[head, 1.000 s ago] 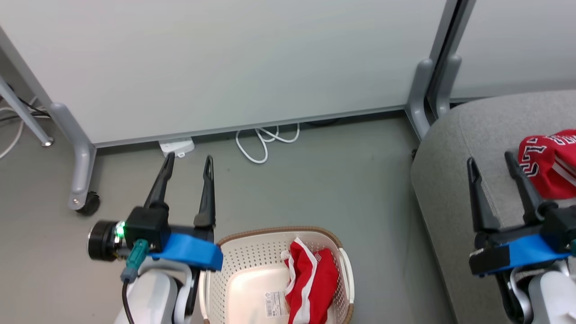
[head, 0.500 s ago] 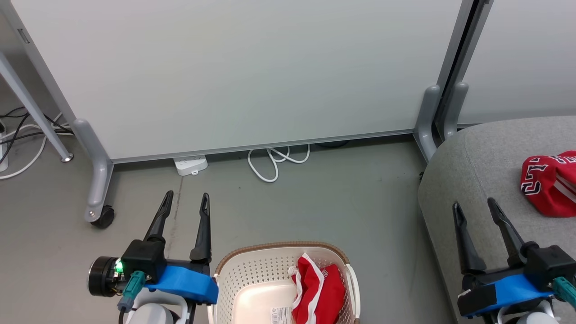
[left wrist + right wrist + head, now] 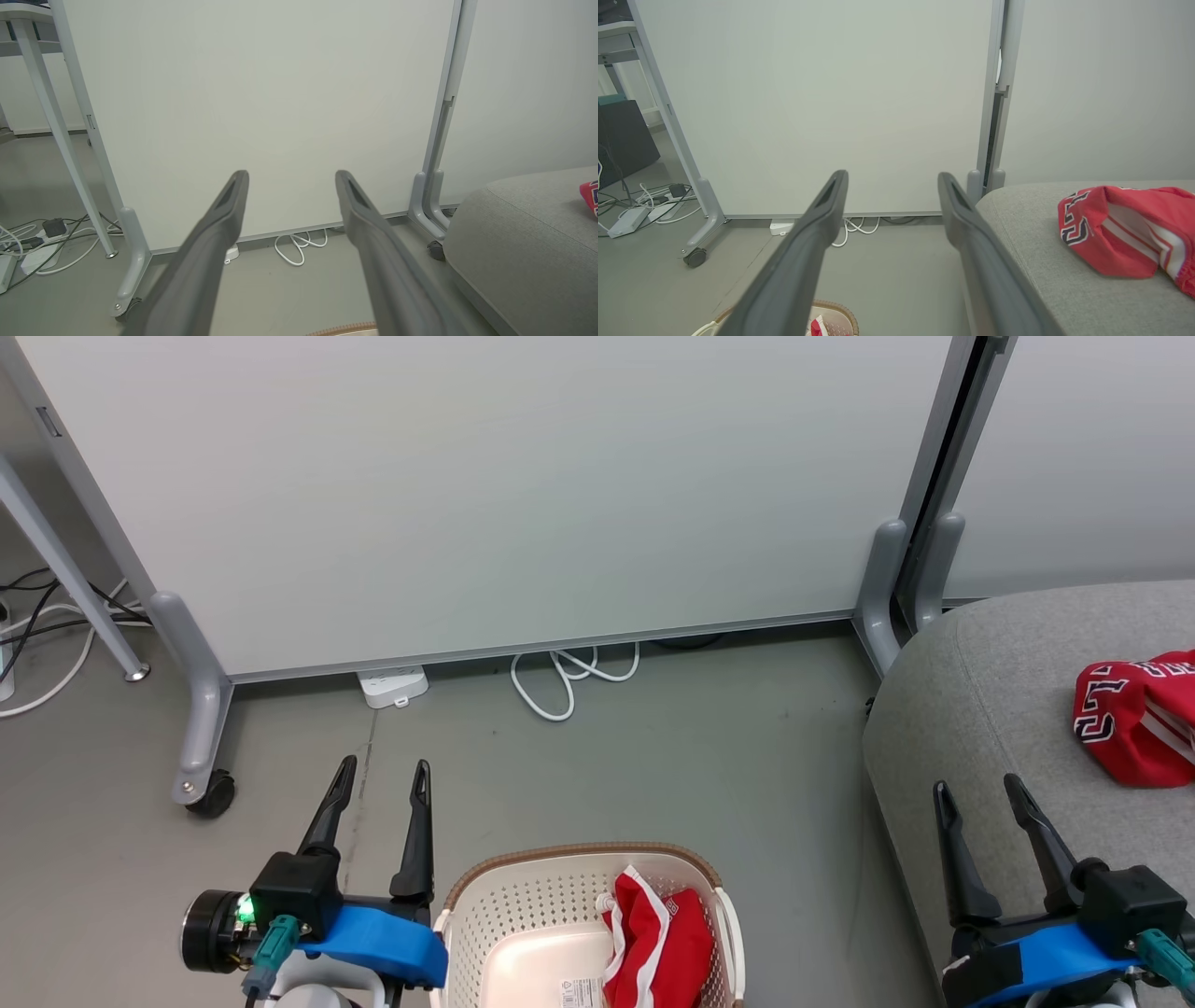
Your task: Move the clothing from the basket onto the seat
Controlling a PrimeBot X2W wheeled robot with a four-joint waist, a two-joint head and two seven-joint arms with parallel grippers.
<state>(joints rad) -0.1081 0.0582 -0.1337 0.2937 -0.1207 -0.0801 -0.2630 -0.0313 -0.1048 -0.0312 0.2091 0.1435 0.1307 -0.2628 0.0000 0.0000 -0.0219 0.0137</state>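
One red garment with white trim (image 3: 649, 938) lies in the cream basket (image 3: 523, 905) at the bottom centre of the head view. Another red garment with black-and-white lettering (image 3: 1134, 719) (image 3: 1120, 233) rests on the grey seat (image 3: 980, 709) (image 3: 1017, 233) at the right. My left gripper (image 3: 385, 773) (image 3: 290, 176) hangs open and empty above the floor, just left of the basket. Over the seat's near left edge my right gripper (image 3: 978, 788) (image 3: 891, 176) is open too, nothing between its fingers, a short way from the garment there.
A white partition panel on grey wheeled feet (image 3: 201, 728) stands behind. A white cable loop (image 3: 560, 677) and a power strip (image 3: 394, 686) lie at its base. More cables (image 3: 37, 616) and a table leg (image 3: 75, 588) are at the far left.
The head camera has tilted up, so the basket and both grippers sit lower in view. Both grippers stay open; the right one now looks further from the garment on the seat.
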